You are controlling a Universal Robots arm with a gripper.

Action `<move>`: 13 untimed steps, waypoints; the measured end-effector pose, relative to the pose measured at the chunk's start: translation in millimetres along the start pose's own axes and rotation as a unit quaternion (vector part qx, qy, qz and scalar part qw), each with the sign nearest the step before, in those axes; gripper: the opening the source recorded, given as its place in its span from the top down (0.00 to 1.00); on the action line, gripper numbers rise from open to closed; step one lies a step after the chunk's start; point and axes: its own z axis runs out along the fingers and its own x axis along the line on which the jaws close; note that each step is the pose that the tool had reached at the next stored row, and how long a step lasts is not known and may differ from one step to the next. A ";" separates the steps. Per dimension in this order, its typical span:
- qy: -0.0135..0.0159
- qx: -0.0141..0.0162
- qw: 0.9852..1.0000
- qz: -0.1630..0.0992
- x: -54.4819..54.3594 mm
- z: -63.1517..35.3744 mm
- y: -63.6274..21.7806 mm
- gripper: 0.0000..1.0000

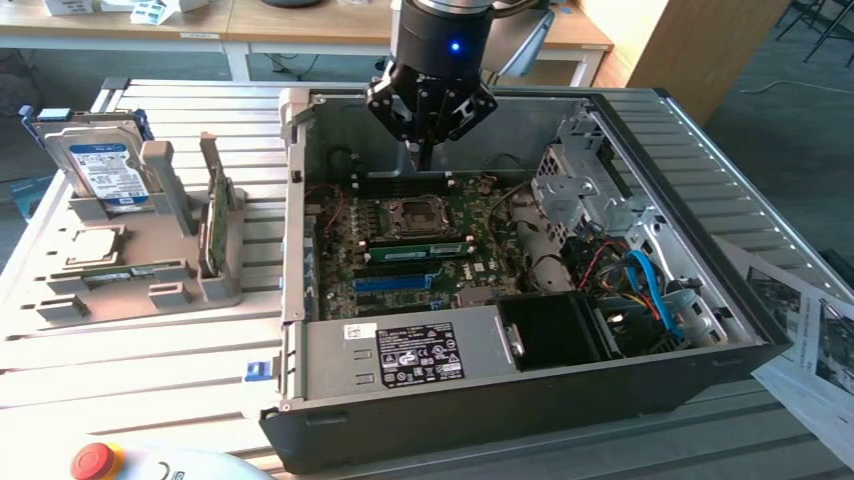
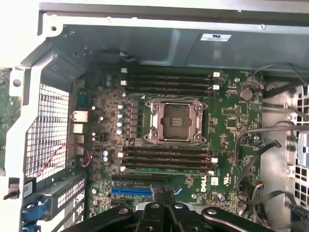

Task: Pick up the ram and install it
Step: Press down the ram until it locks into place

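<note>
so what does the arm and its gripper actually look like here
The arm is a thick, glossy black cylinder with a small blue indicator light glowing on its front. Below it the gripper is matte black, built from angled linkage bars that splay outward then taper to narrow fingers. The wrist view shows round silver pivot bolts on those linkages. No markings or loose cables are visible on it.

A long, narrow green circuit-board RAM stick (image 1: 416,251) with a pale label strip sits level and lengthwise in a motherboard slot inside the open computer case, beside the processor socket. It lies below and nearer the camera than the end effector (image 1: 424,148), clearly apart from it.
</note>
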 end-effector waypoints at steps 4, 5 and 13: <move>-0.001 0.000 1.000 0.015 0.0 0.0 0.0 0.89; -0.001 0.000 1.000 0.015 0.0 0.0 0.0 0.89; -0.001 0.000 1.000 0.015 0.1 0.0 0.0 0.89</move>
